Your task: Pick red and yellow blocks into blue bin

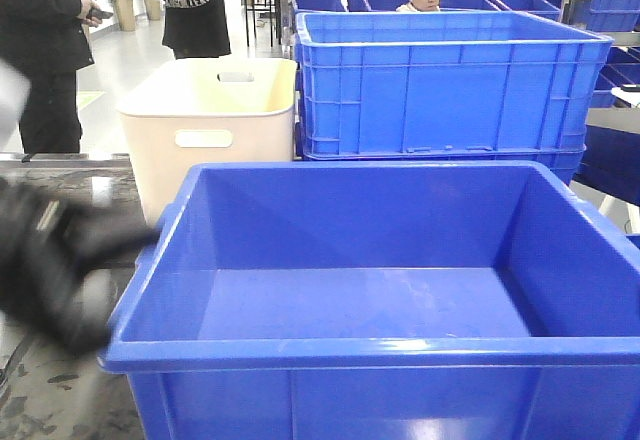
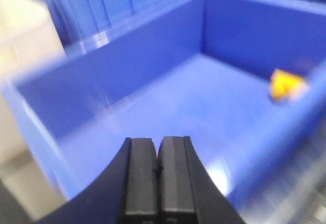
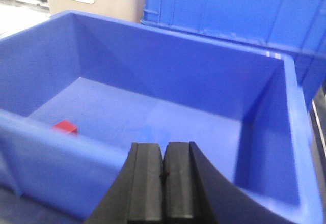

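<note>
Inside blue bin (image 3: 153, 117): red cube (image 3: 64, 127).

I see a dark, mottled, glossy table (image 1: 45, 400), with worn patches along its near edge. Only a strip of it shows, below and beside my left gripper (image 2: 159, 142), which is motion-blurred in the front view. The blue bin (image 1: 370, 350) sits directly on the table, just ahead of that gripper and filling most of the surface I can see. The cream tub (image 1: 210, 110) stands beyond the gripper, touching or nearly touching the bin's far-left corner. Its base is hidden, so I can't confirm it's on the same table. The same applies to the ribbed crate (image 1: 450, 90) behind the bin.
</note>
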